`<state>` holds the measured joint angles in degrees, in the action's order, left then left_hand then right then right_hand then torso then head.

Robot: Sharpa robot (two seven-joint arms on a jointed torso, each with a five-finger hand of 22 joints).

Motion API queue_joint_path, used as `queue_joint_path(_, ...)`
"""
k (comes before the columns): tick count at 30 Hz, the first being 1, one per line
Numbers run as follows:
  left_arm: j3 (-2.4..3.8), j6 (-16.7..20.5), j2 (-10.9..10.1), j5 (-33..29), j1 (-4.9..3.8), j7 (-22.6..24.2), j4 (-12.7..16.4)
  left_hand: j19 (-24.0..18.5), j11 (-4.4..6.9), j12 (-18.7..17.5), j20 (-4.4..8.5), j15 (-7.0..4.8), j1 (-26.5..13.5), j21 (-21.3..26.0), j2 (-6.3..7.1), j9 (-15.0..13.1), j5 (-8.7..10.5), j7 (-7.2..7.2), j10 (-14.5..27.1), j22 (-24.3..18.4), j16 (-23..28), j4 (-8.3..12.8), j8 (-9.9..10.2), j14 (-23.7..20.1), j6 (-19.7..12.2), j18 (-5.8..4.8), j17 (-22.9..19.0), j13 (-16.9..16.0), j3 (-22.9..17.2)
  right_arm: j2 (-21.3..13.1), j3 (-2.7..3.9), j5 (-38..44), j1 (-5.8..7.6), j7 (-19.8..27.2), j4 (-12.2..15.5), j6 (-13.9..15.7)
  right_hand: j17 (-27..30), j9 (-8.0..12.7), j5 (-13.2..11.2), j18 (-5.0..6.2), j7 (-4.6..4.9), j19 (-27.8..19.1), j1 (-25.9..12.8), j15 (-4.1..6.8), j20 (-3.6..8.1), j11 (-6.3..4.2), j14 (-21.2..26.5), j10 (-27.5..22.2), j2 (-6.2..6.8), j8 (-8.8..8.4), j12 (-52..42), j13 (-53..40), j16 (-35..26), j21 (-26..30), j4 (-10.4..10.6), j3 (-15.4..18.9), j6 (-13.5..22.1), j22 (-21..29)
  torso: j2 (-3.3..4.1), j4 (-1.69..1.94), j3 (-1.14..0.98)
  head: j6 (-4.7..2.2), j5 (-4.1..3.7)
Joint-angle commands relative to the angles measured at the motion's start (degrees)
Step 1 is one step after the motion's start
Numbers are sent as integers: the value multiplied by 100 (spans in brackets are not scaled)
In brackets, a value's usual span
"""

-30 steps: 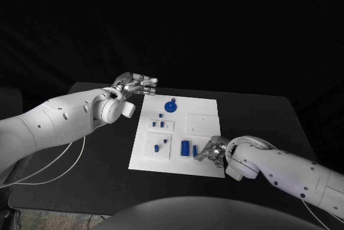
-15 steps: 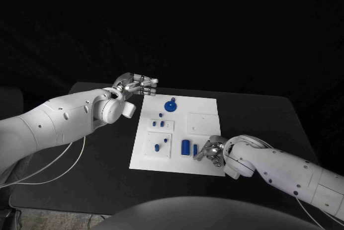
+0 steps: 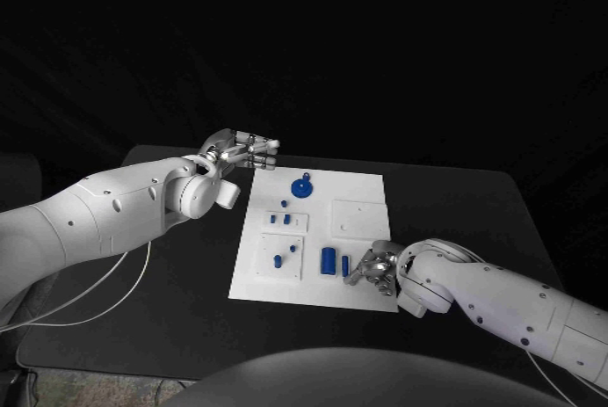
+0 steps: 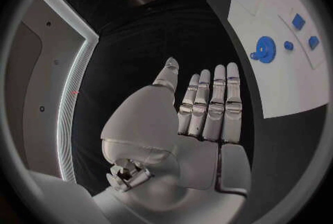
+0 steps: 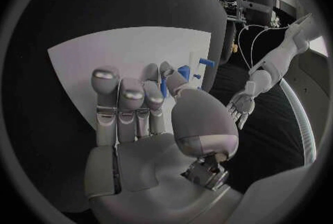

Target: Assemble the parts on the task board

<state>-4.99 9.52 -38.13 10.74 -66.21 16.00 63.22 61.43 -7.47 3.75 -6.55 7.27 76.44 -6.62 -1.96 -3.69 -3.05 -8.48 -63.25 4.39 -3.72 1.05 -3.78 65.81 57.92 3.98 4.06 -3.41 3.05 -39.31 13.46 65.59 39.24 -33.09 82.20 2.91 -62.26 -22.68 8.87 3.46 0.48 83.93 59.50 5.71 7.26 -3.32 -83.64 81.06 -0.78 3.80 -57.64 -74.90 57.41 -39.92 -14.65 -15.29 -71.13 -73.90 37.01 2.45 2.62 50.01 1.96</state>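
The white task board (image 3: 361, 196) lies in the middle of the table, also seen from the wrists (image 4: 267, 91) (image 5: 104, 49). It carries a round blue disc (image 3: 301, 188) (image 4: 264, 49), small blue pieces (image 3: 280, 220), a wide blue block (image 3: 327, 261) and a slim blue bar (image 3: 344, 265). My right hand (image 3: 375, 268) (image 5: 149, 118) hovers at the board's near right, fingertips beside the slim bar. A blue sliver (image 5: 164, 87) shows between thumb and finger, and I cannot tell if it is pinched. My left hand (image 3: 241, 148) (image 4: 201, 110) hovers off the board's far left corner, fingers straight, holding nothing.
The black table (image 3: 444, 205) extends to the right of the board and in front of it. A white cable (image 3: 120, 288) trails below my left arm at the table's left side. My left arm (image 5: 277, 60) also appears in the right wrist view.
My right forearm has shifted slightly while its hand stays by the slim bar. The left hand and the parts have not moved.
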Motion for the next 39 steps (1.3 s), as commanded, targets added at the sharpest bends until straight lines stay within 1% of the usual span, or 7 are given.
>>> queue_joint_path(1, 2, -84, 3, 16, -2, 26, 5, -19, 11, -32, -6, -2, -24, 26, 18, -4, 13, 6, 45, -5, 13, -43, 13, -31, -29, 80, -3, 2, -1, -48, -26, -4, -36, -1, 3, -172, 13, 39, 112, -56, 23, 305, 0, 20, 0, -3, 10, -60, 119, -17, 24, -155, -6, 45, 77, 187, 19, 9, -2, -3, -2, -1, -2)
queue_joint_path(7, 2, -73, 5, 17, -2, 35, -19, -19, 11, -32, -6, -2, -24, 26, 18, -4, 13, 6, 45, -5, 13, -43, 13, -31, -29, 80, -3, 2, -1, -171, 1, -173, -36, 225, 131, -226, 15, 168, -173, -21, 126, 294, 75, -17, -30, 62, 20, -126, 475, -10, 73, -115, -6, 116, 588, 592, 186, 25, -9, -10, -1, -1, -15)
queue_joint_path(10, 2, -66, 12, 17, -2, 43, -35, -19, 11, -32, -6, -2, -24, 26, 18, -4, 13, 6, 45, -5, 13, -43, 13, -31, -29, 80, -3, 2, -1, -225, 41, -237, -36, 333, 182, -229, 14, 255, -426, 19, 177, 293, 300, -34, -53, 93, 35, -169, 687, -12, 88, -83, -19, 168, 1150, 752, 287, 28, -8, -12, -7, -1, -8)
queue_joint_path(15, 1, -56, 42, 20, 0, 107, -92, -26, 10, -32, -8, -2, -50, 33, 58, -4, 15, 8, 49, -6, 13, -43, 12, -27, -31, 77, -2, 2, 18, -340, 198, -404, -34, 830, 221, -320, 64, 330, -520, 61, 238, 276, 375, -27, -50, 126, 73, -245, 666, -15, 213, 11, -114, 327, 1377, 1020, 462, 64, -14, -6, -10, -1, -27)
queue_joint_path(25, 1, 82, 193, -62, 35, 335, -360, -54, 52, -33, 2, -36, -110, 43, 86, -7, 7, 59, -30, -3, 11, -74, 8, 11, 50, 48, 0, 2, -18, -349, 706, -1120, 173, 2523, -498, -141, 308, 385, -419, 77, 252, 267, 511, -39, -69, 137, 122, -344, 82, -18, 433, 226, -461, 765, 924, 1428, 502, 220, -179, -17, -29, -75, -89)
queue_joint_path(34, 2, 226, 364, -249, 47, 370, -704, -44, 68, -32, 30, -62, -14, 24, -29, -7, -10, 93, -138, 5, 10, -37, 5, 81, 157, 25, 3, 3, -96, -100, 812, -2505, 671, 3655, -1552, 649, 1331, 643, -147, 99, 321, 95, 763, -170, -202, 234, 446, -989, -196, -23, 2711, 2516, -2238, 3197, 493, 1371, 603, 2004, -464, -81, -77, -251, -112)
queue_joint_path(39, 4, 324, 468, -376, 38, 338, -949, -48, 60, -34, 33, -69, -3, 21, -22, -3, -10, 84, -136, 5, 17, -49, 12, 64, 162, 17, -5, 3, -83, 274, 862, -3297, 897, 4254, -2380, 953, 2779, 1394, -20, 143, 549, -954, 719, -598, -663, 583, 875, -1012, -288, -22, 4695, 5320, -4191, 3627, 214, 1039, 838, 3991, -618, -140, -119, -476, -112)
